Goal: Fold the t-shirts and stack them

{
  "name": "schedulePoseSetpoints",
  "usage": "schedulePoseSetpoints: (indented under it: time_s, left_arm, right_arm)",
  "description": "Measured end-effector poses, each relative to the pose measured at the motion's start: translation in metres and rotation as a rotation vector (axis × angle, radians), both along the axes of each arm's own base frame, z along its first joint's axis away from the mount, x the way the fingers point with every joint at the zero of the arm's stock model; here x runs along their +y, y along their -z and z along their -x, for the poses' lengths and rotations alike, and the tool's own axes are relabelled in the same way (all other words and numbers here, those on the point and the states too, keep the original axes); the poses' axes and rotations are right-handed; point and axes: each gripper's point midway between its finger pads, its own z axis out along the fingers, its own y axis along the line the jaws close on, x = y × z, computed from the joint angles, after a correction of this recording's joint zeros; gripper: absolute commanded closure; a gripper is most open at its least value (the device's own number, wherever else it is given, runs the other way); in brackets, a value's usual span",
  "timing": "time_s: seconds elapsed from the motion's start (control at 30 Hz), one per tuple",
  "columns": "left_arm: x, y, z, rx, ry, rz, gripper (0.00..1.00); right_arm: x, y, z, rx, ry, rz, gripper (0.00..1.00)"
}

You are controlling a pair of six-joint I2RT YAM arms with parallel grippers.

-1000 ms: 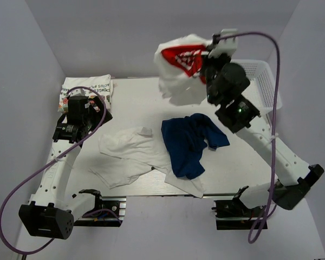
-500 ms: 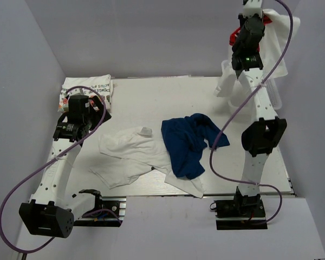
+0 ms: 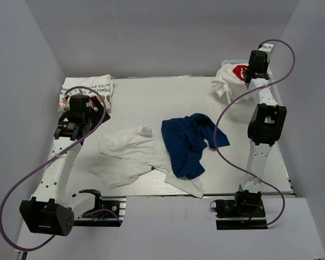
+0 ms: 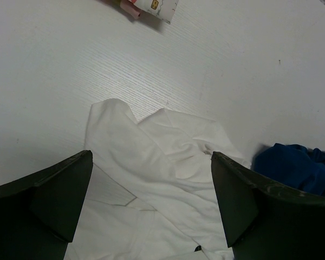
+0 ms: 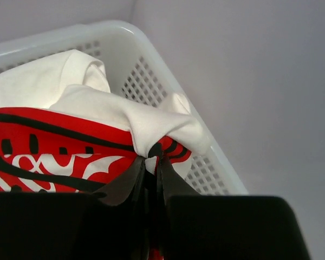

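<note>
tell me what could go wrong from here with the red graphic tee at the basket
1. The right gripper pinches only a small bunch of the white t-shirt with red graphic, which lies against the white plastic lattice basket; the cloth could slip or snag.
2. The crumpled navy blue t-shirt overlaps the plain white t-shirt below the open left gripper; pulling one may drag the other.
</note>
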Motion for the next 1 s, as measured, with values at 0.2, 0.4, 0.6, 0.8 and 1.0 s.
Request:
schedulePoseSetpoints:
  time_s: [0.2,0.4,0.6,0.8,1.0]
  left_arm:
    - [0.001,-0.001,0.002,0.000,-0.005,-0.005,0.00]
    - [0.001,-0.004,0.003,-0.011,-0.005,-0.003,0.00]
    - [0.001,-0.004,0.003,-0.012,-0.004,-0.003,0.00]
    - [0.001,-0.002,0.003,-0.006,-0.005,-0.003,0.00]
    - [0.001,-0.002,0.003,-0.005,-0.006,-0.003,0.00]
  right_arm:
    - [-0.028,0.008,0.021,0.010,0.133,-0.098,1.00]
    - [-0.044,-0.037,0.036,-0.070,0.139,-0.122,1.00]
    - [-0.049,-0.155,0.046,-0.300,0.134,-0.020,1.00]
    - [-0.041,-0.235,0.065,-0.481,0.116,0.034,1.00]
    - [-0.018,-0.226,0.049,-0.464,0.012,0.027,1.00]
